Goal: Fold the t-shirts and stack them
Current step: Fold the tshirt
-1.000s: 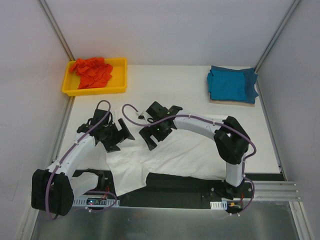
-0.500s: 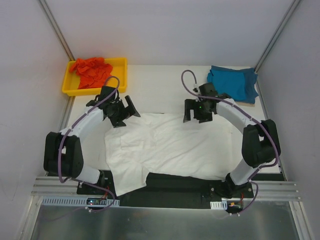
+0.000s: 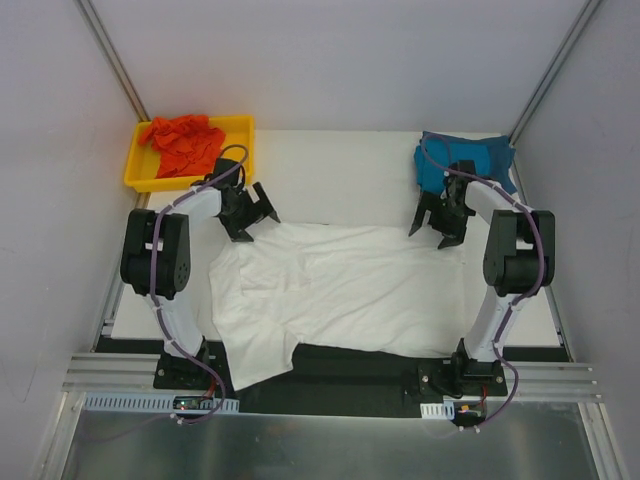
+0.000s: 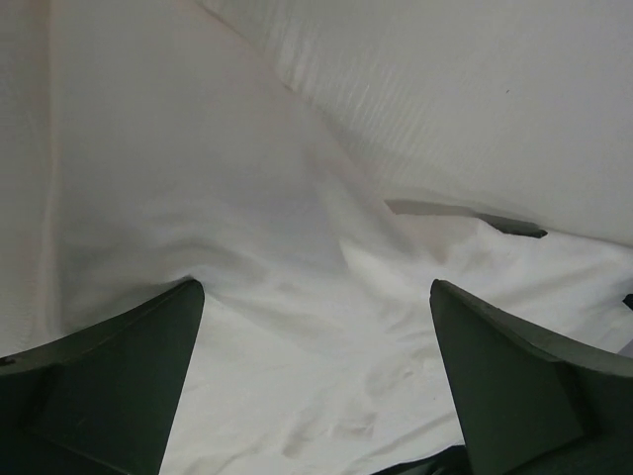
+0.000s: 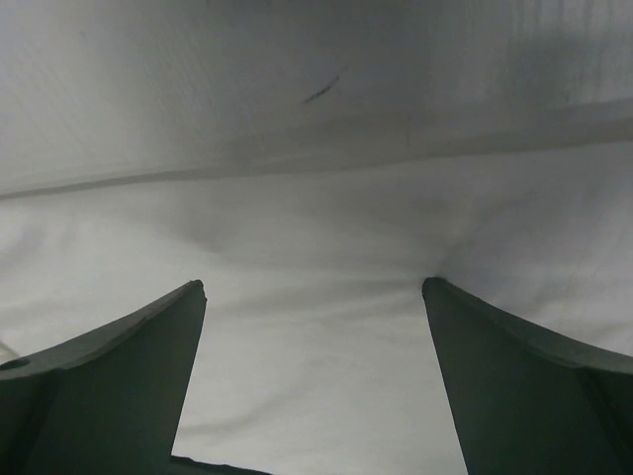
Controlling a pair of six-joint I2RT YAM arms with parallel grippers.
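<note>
A white t-shirt lies spread across the middle of the table, one sleeve hanging over the near edge. My left gripper is at its far left corner, jaws wide open, fingertips down on the cloth. At the far right corner my right gripper is also open, its tips denting the white fabric. Between either pair of fingers there is only flat cloth. A folded teal-blue t-shirt lies at the back right. An orange-red t-shirt is crumpled in the tray.
The yellow tray stands at the back left, close to my left gripper. White walls with metal rails close in the sides and the back. The black base plate runs along the near edge under the shirt's hem.
Both arms have swung out from the middle of the shirt to its far corners, left arm towards the back, right arm rightwards. The white shirt lies about as wide and flat as before.
</note>
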